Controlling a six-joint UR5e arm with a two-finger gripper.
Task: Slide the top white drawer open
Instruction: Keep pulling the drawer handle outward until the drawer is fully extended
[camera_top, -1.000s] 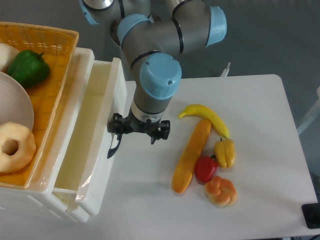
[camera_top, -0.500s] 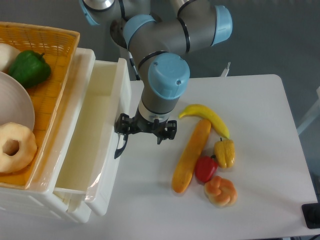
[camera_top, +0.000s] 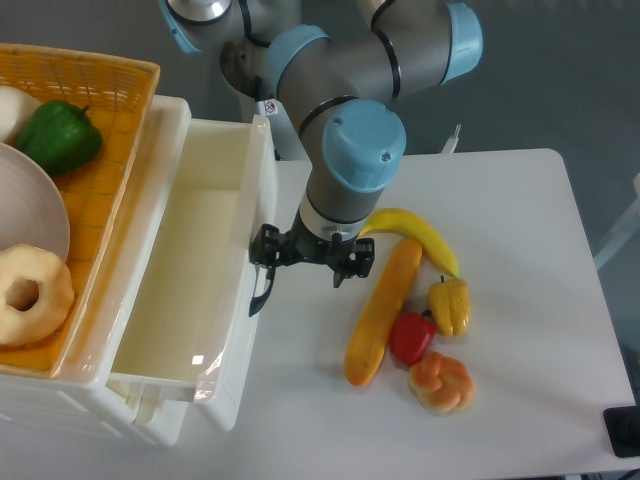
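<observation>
A white counter (camera_top: 520, 230) stands against grey floor. The top white drawer (camera_top: 195, 270) juts out at left, its black handle (camera_top: 260, 290) at the open pincer (camera_top: 268, 262). Right of it lie a banana (camera_top: 412, 232), long orange vegetable (camera_top: 383, 311) and peppers; an orange basket (camera_top: 95, 130) sits above the cabinet

Hidden under the arm's wrist: the pincer (camera_top: 312, 262) fingertips and their stance at the black handle (camera_top: 260, 291). Cut off at the left edge: orange basket (camera_top: 118, 120), white plate (camera_top: 40, 225), pale ring-shaped item (camera_top: 30, 290). Cropped at the desk's (camera_top: 520, 300) lower right corner: a black object (camera_top: 624, 432).
</observation>
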